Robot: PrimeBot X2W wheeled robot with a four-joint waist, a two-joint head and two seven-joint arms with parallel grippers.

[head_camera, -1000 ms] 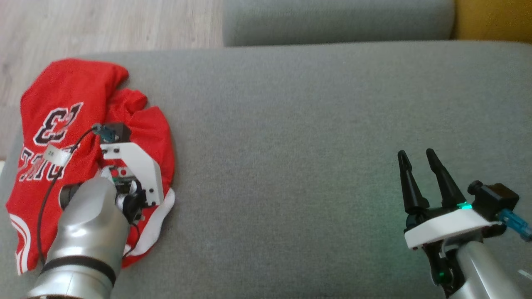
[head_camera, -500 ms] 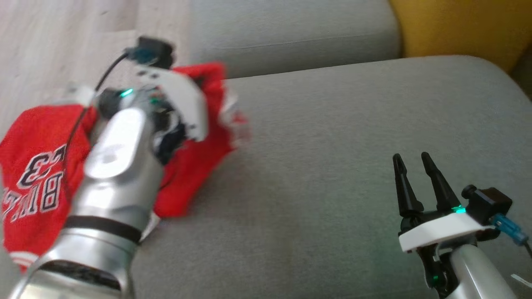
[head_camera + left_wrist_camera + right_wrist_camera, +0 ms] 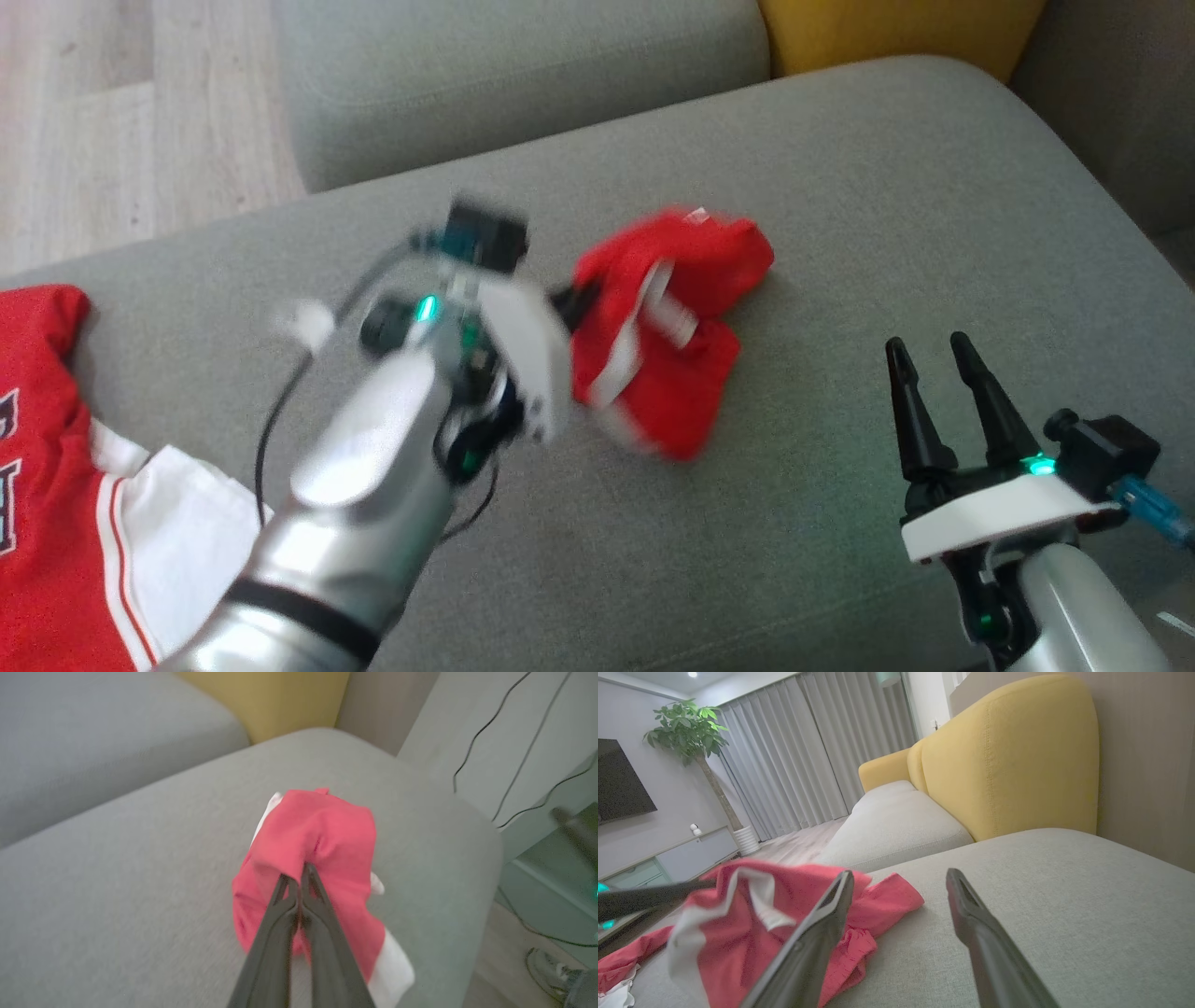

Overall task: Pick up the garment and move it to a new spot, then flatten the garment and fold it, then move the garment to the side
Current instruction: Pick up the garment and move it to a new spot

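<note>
Left gripper (image 3: 299,873) is pinched fully shut on a fold of the red garment (image 3: 677,355). Garment is bunched, white trim showing, just off centre of the head view toward 1 o'clock, over the grey sofa seat (image 3: 840,187). It's blurred, so can't tell if it rests fully. Right gripper (image 3: 929,347) sits at 4 o'clock, fingers spread wide, holding nothing, apart from the garment. Red-and-white jersey (image 3: 47,485) lies at 8 o'clock.

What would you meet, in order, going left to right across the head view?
Red lettered jersey → left gripper, shut → bunched red garment it holds → right gripper, open.
</note>
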